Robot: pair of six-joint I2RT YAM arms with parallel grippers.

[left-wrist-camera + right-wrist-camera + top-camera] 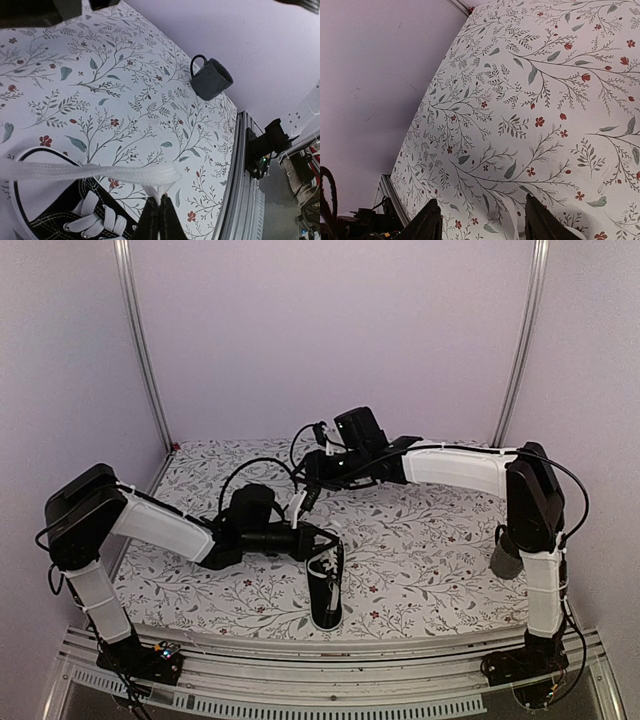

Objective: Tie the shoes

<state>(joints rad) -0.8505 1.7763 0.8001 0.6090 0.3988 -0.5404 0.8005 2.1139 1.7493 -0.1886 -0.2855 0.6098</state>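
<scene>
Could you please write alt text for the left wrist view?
The left arm's closed fingers pinch a flat white shoelace, bent at the fingertips above a black canvas sneaker with white sole. A dark grey mug sits beyond on the floral-patterned tablecloth.

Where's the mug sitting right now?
The dark grey mug sits on the table's right side near its near edge, partly hidden behind the right arm in the top view, well apart from the sneaker.
</scene>
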